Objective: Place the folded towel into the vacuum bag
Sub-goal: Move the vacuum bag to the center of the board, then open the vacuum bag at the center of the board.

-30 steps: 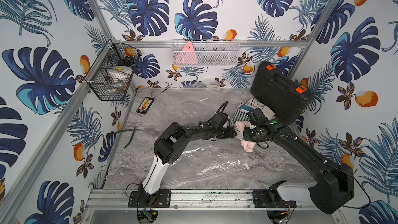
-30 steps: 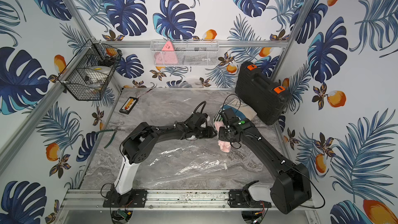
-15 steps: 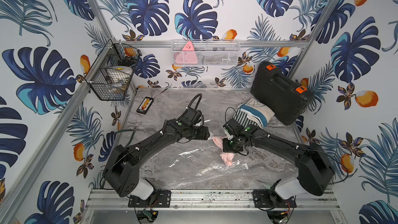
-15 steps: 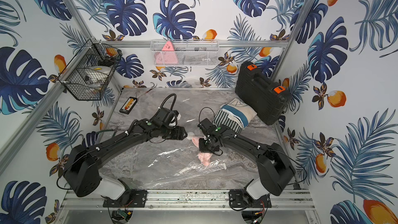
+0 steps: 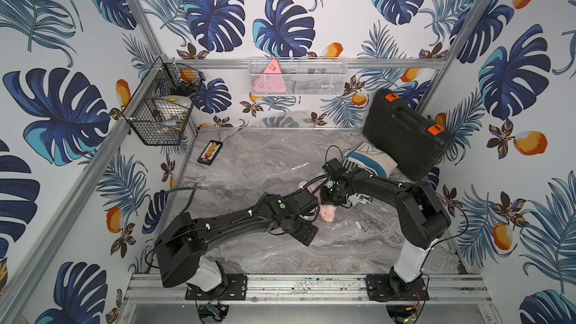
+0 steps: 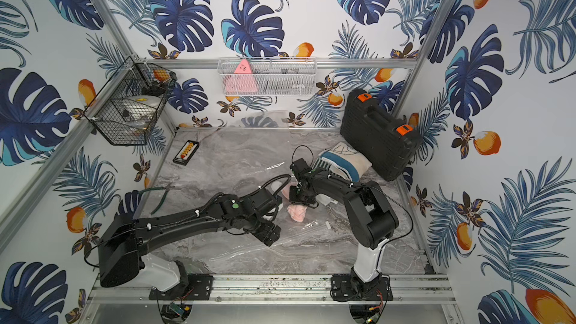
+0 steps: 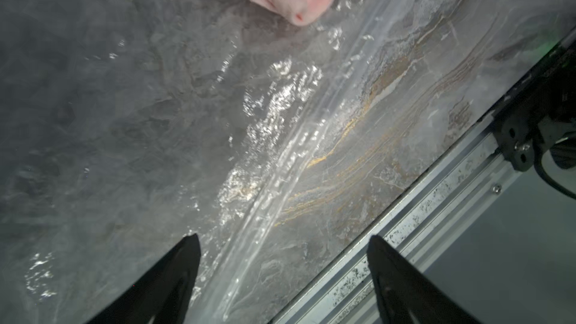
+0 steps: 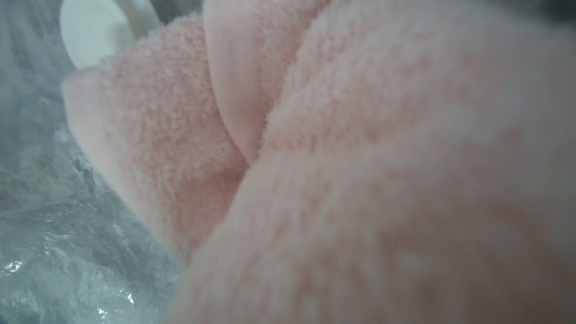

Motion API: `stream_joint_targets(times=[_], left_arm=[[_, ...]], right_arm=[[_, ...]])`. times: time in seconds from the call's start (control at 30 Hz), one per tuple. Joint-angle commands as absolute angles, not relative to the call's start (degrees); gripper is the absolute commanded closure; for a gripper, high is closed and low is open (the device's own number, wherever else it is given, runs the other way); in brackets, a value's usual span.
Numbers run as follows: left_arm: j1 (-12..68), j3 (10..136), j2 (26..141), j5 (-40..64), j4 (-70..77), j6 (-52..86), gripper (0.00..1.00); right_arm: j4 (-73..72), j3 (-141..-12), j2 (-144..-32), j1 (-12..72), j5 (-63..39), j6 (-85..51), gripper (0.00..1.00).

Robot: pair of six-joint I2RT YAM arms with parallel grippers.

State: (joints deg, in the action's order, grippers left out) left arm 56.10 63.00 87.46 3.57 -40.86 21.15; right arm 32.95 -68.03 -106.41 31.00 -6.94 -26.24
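Nearest the front rail, two black arms rise from their bases, one on each side. The left gripper [image 7: 282,240] hangs over the near part of the one vacuum bag [image 5: 343,241], its two dark fingers [image 7: 174,275] spread wide with nothing between them; the clear, crinkled plastic and a long ridge in it lie beneath. A little further in, the single pink towel [image 5: 328,213] sits bunched in the middle of the marble table [image 5: 249,163], right against the bag's plastic; whether it is inside the film or on top I cannot tell. The right gripper [image 5: 333,198] is down on the towel's far end and, in both top views, looks closed on it, though its fingertips are buried in the pile. In the right wrist view the towel [image 8: 358,151] fills nearly everything, with the bag's one round white valve disc [image 8: 99,17] just beside a fold. One small white clip [image 5: 358,225] lies on the plastic near the towel. Beyond that, one striped cushion [image 5: 371,158] leans against one black case [image 5: 402,134] with two orange latches. One little abacus [image 5: 210,152] lies toward the far left corner. On the walls hang two wire baskets, a black one [image 5: 162,110] and a white one [image 5: 297,77].
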Motion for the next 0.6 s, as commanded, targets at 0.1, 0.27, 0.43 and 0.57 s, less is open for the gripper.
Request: stream_joint_targets(times=[0.1, 0.27, 0.43, 0.57], left_arm=[[58.87, 65.69, 93.1, -3.08, -47.59, 12.96, 0.12], [59.32, 67.31, 97.35, -8.78, -50.63, 7.85, 0.12], [59.3, 66.91, 100.53, -9.24, -50.89, 4.87, 0.15], [58.0, 65.41, 101.81, -10.59, -49.88, 4.48, 0.23]], right_arm=[[36.03, -67.95, -108.28, 29.64, -1.21, -22.88, 0.86], [35.76, -67.15, -108.84, 28.4, -2.18, -21.84, 0.86], [36.0, -67.41, -109.25, 28.12, -2.22, -21.31, 0.86], [36.47, -67.93, -110.11, 27.84, -1.68, -20.59, 0.87]])
